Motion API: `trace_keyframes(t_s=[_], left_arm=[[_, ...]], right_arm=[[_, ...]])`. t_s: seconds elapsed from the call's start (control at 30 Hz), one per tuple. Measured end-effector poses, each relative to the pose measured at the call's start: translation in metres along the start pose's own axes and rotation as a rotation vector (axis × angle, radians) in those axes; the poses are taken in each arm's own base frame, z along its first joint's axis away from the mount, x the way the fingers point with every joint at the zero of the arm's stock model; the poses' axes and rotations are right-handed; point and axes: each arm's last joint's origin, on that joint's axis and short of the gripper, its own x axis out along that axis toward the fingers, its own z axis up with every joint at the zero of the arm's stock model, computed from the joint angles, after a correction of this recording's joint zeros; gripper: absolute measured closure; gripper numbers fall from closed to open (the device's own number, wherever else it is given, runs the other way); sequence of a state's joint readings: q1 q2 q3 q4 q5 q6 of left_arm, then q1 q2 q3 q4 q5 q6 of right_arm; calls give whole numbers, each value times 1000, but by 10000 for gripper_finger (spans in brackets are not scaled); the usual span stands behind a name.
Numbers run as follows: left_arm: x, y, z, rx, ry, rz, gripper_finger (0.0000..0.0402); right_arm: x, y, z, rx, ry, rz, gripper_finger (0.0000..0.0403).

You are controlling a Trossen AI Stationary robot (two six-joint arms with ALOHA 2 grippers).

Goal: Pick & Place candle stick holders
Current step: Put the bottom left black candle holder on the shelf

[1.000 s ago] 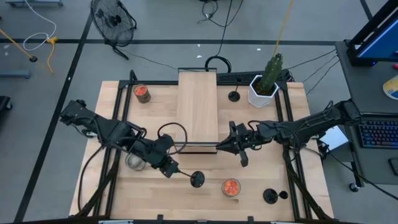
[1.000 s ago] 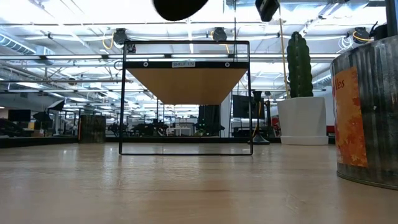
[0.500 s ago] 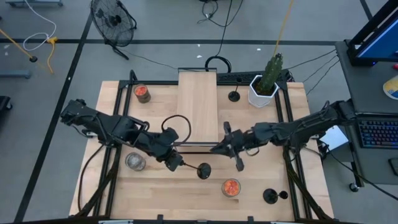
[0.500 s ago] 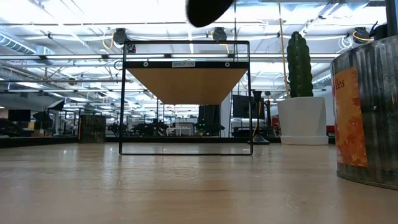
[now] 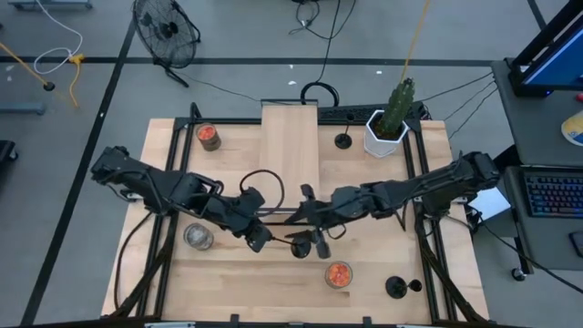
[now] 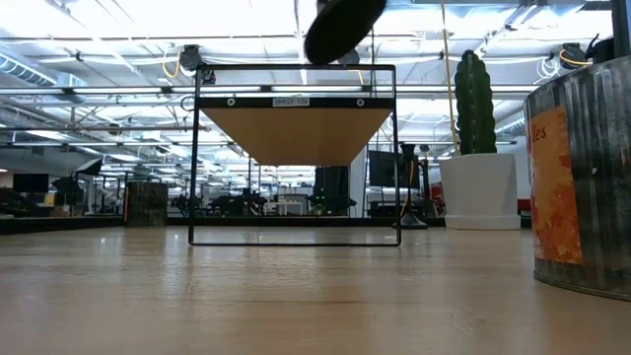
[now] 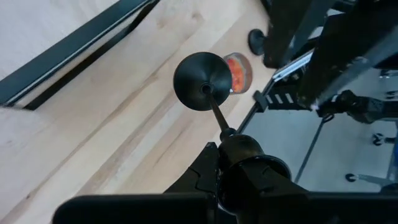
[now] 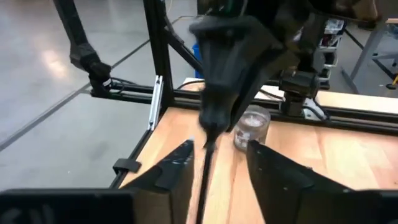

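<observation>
Left claw [image 5: 259, 239], just off the near end of the long wooden box [image 5: 290, 155], is clamped shut on the cup end of a black candle holder [image 7: 202, 81]. It holds it clear of the tabletop [image 5: 219, 284] with the round base pointing away from the wrist.

To the right of that, the right claw [image 8: 217, 167] faces it. Its jaws are apart, one on each side of the stem, and do not yet pinch it. This looks like a hand-over in mid-air.

The risk is timing. If the left lets go before the right has closed, the holder drops and could roll, or strike the orange cup [image 5: 338, 274] that stands nearer the front edge than the box. The stem is thin, so a slightly off-centre squeeze could twist it out of both grips.
</observation>
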State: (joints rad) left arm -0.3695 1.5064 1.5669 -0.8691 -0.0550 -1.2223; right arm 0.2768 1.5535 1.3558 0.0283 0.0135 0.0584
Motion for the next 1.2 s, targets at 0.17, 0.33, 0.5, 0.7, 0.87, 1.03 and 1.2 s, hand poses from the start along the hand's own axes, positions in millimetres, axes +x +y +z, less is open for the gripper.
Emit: trace_keyframes(t_s=[0.17, 0.33, 0.5, 0.7, 0.87, 1.03, 1.2], left_arm=[[2, -1, 0, 10, -1, -6, 385], [4, -1, 0, 19, 2, 1, 385], [7, -1, 0, 25, 4, 9, 385], [9, -1, 0, 33, 0, 15, 385], [17, -2, 2, 43, -1, 14, 385], [26, -5, 6, 69, -7, -22, 385], [27, -6, 8, 66, -11, -35, 385]], right_arm=[[10, -1, -4, 4, 47, -43, 218], [22, -2, -18, 34, 108, -47, 204], [29, -2, -24, 64, 123, -40, 202], [34, 1, -23, 104, 77, 36, 202], [33, 3, -21, 111, 62, 45, 202], [33, 3, -23, 112, 88, 41, 202], [33, 3, -28, 128, 141, 36, 202]])
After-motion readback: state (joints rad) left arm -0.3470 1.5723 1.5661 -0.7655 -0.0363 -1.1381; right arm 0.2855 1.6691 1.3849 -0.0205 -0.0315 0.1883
